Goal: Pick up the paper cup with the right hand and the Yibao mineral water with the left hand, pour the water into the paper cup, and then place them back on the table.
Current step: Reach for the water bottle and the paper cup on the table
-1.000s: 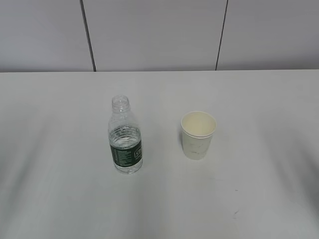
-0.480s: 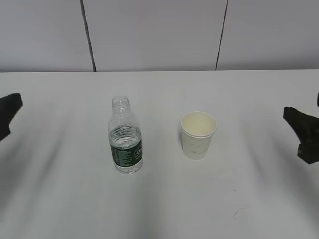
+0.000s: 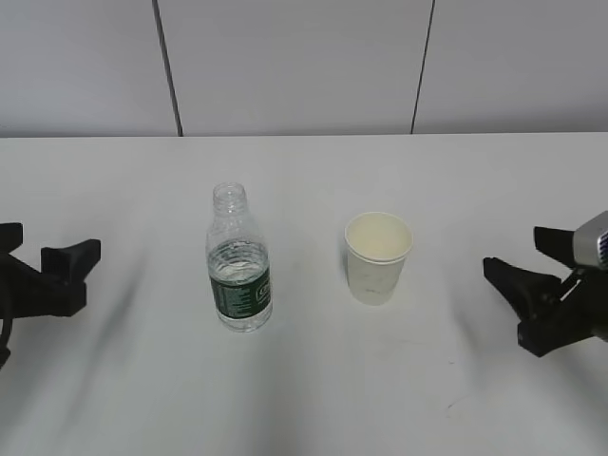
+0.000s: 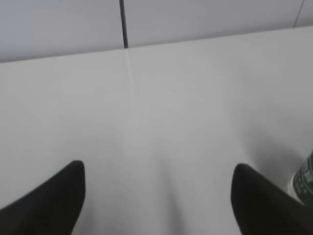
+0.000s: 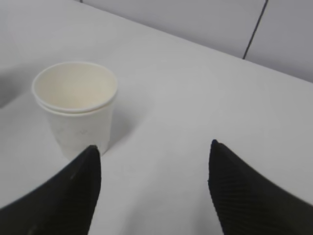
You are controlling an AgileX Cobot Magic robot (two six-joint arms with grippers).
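The Yibao mineral water bottle (image 3: 238,261) stands upright and uncapped on the white table (image 3: 304,389), left of centre. The paper cup (image 3: 378,256) stands upright to its right, apart from it. My left gripper (image 3: 57,239) is open and empty at the left edge, well left of the bottle. In the left wrist view the gripper (image 4: 157,166) spans bare table, and a sliver of the bottle (image 4: 305,178) shows at the right edge. My right gripper (image 3: 513,249) is open and empty, right of the cup. In the right wrist view the gripper (image 5: 152,145) is open, with the cup (image 5: 76,107) just beyond its left finger.
A grey panelled wall with dark vertical seams (image 3: 168,66) rises behind the table's far edge. A small dark speck (image 3: 446,408) lies on the table at the front right.
Both grippers have come in from the side edges, the left one towards the bottle and the right one towards the cup. The bottle and the cup have not moved.
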